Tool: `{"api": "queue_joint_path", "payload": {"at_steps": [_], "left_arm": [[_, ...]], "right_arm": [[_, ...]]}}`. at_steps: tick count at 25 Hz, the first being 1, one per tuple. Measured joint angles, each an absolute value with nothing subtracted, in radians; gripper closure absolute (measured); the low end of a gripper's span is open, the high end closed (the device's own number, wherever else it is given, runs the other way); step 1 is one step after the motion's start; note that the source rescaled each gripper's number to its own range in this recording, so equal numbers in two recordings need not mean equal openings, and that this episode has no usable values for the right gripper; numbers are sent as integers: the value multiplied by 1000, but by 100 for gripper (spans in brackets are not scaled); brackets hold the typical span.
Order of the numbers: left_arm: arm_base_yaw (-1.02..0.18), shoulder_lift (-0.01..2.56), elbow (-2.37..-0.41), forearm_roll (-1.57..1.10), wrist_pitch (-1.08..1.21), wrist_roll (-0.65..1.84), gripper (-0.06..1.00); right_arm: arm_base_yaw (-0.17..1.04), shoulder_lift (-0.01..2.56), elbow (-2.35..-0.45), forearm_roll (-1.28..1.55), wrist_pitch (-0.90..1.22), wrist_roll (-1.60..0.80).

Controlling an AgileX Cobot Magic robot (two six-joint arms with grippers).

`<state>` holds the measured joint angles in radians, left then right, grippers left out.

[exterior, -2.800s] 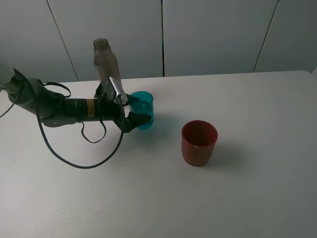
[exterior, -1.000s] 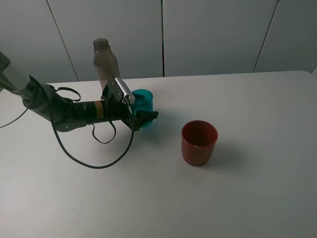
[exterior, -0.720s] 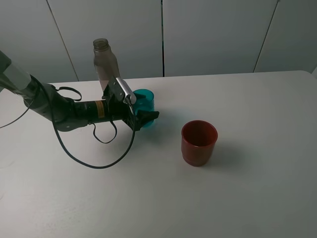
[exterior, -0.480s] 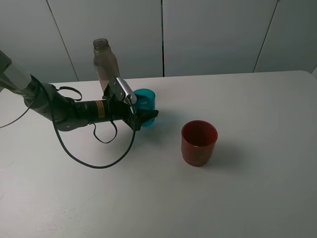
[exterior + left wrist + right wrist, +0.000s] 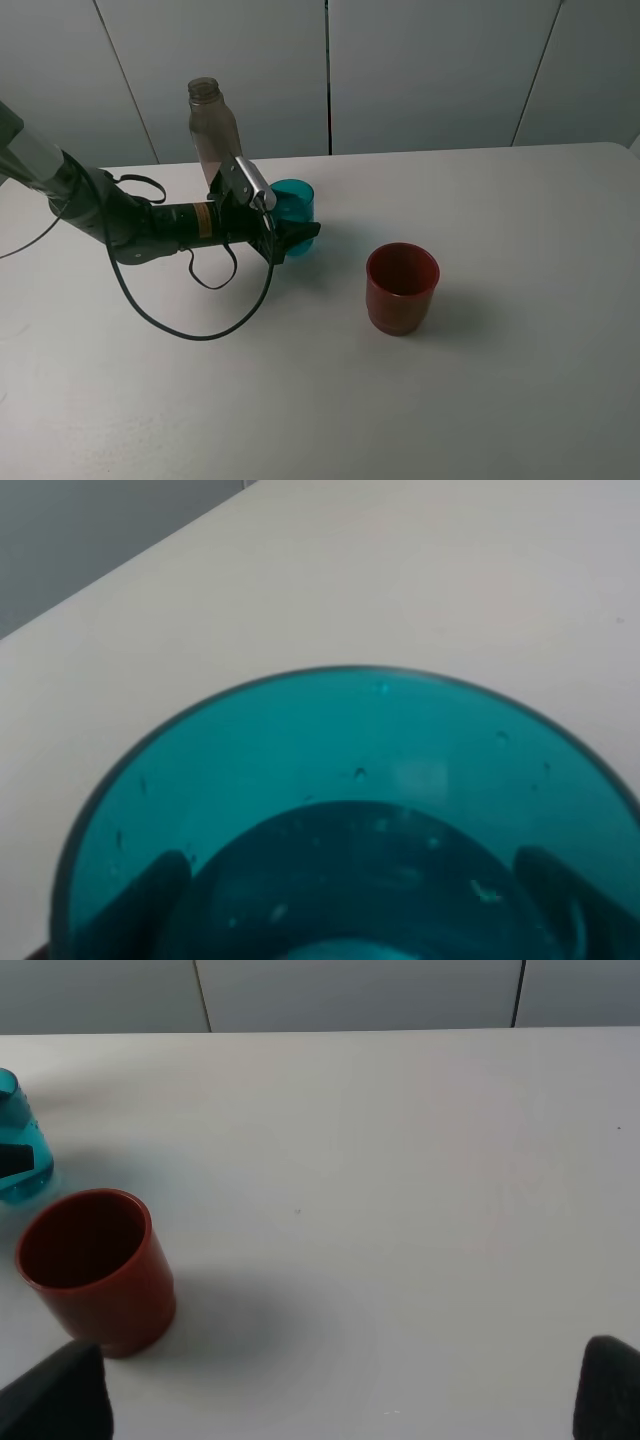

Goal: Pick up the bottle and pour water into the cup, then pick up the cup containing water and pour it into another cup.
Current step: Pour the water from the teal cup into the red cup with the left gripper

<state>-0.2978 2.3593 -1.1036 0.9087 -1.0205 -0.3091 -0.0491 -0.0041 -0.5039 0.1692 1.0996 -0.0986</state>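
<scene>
1. My left claw is clenched on the cup. One finger sits on each side of its lower wall, and both show as dark shapes through the teal plastic in the left wrist view.
2. The cup stands upright, mouth up, at the tip of my left arm. I cannot tell whether its base has left the table.
3. A darker, speckled pool lies in its bottom. I take that for water, so I judge the pour from the bottle done. The bottle stands upright behind my left wrist, apart from the cup.
4. The next move turns on where the red cup lies. It is to the right of my left claw and somewhat nearer the front of the table. It is well apart from the teal cup, with only bare table between them. It is upright with its wide mouth open to the top.
5. My left forearm comes in from the left, about level, with its fingers pointing right. I judge the carry to be mostly a reach onward along that line, drifting toward the front.
6. The teal cup's long axis is vertical, across my fingers. A roll of the wrist should tip its lip over the red rim.
7. My right claw is spread wide and empty, well away from the red cup and farther from it than the left. The load is in my left, so the left arm has to travel.
</scene>
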Motion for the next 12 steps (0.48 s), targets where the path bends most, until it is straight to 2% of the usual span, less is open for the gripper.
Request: {"api": "queue_joint_path", "payload": {"at_steps": [12], "left_arm": [[-327, 2235, -1112, 922, -888, -338, 86]], "right_arm": [[-49, -4, -504, 169, 1100, -97]]}}
